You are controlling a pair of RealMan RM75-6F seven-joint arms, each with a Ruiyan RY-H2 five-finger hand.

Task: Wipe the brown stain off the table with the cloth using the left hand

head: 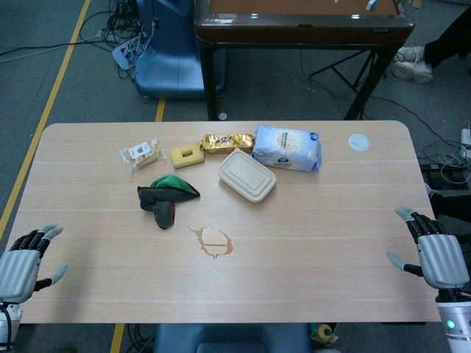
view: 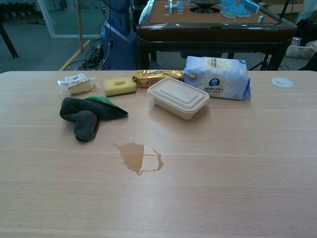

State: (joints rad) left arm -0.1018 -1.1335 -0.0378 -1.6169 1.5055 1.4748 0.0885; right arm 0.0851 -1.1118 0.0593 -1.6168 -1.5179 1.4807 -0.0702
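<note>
- Our left hand (head: 22, 266) sits at the near left edge of the worktop (head: 331, 243), fingers spread apart and holding nothing; only the head view shows it.
- Our right hand (head: 436, 252) sits at the near right edge, likewise spread and empty, also seen only from the head.
- We take the brown stain (head: 212, 242) as our landmark: a thin brown puddle on the bare wood, toward the near middle of the worktop.
- The cloth (head: 165, 197), dark grey with a green patch on top, lies bunched just behind and to the left of the stain, apart from it.
- The cloth lies well apart from our left hand, farther in and to its right; the stain lies farther right again.
- Behind the stain and slightly right stands a beige lidded box (head: 246, 176), closed.
- Behind that box, farther from the stain, lies a white and blue packet (head: 288, 148), with a gold wrapped snack (head: 227, 141) to its left.
- A yellow sponge (head: 188, 155) and a clear bag of snacks (head: 140, 153) lie behind the cloth.
</note>
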